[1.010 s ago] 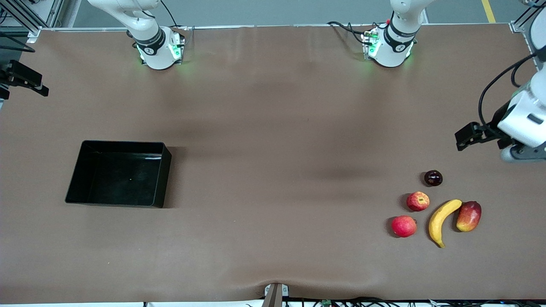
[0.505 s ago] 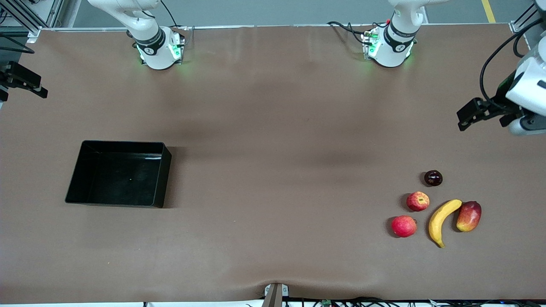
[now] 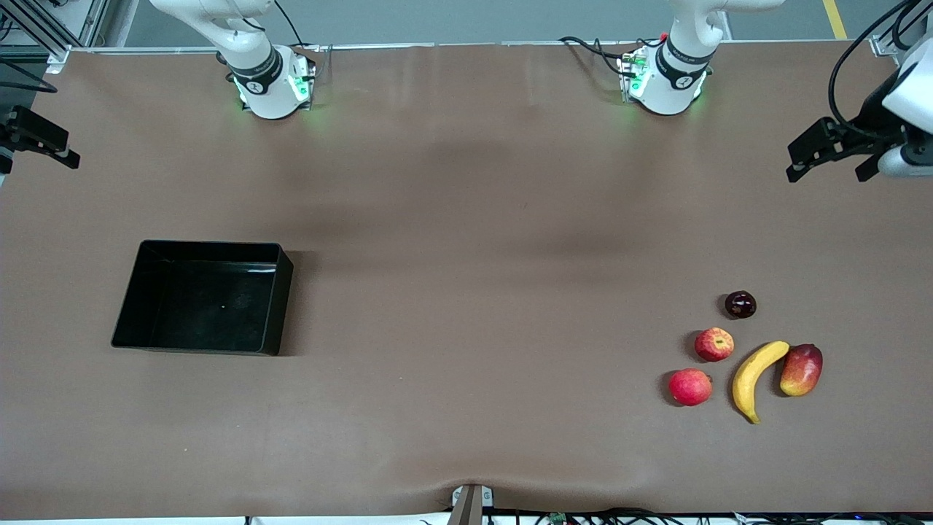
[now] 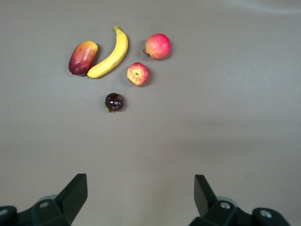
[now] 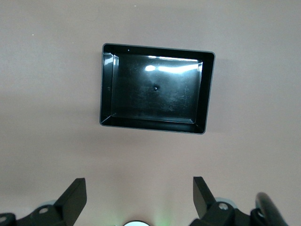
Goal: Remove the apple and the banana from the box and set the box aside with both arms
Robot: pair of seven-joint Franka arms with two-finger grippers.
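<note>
The box (image 3: pixel 203 297) sits empty at the middle left of the front view, toward the right arm's end of the table. At lower right lie the apple (image 3: pixel 713 344) and the banana (image 3: pixel 755 378), with a mango (image 3: pixel 801 370), a pinkish-red fruit (image 3: pixel 689 386) and a small dark fruit (image 3: pixel 740 304) close by. The left gripper (image 4: pixel 140 195) hangs wide apart and empty at the right edge; the right gripper (image 5: pixel 139 197) hangs spread and empty above the box.

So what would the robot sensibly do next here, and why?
Probably nothing more than park both arms. The box is empty at the right arm's end of the table, and the apple and banana lie on the table at the other end. The left gripper and right gripper are open, holding nothing.
</note>
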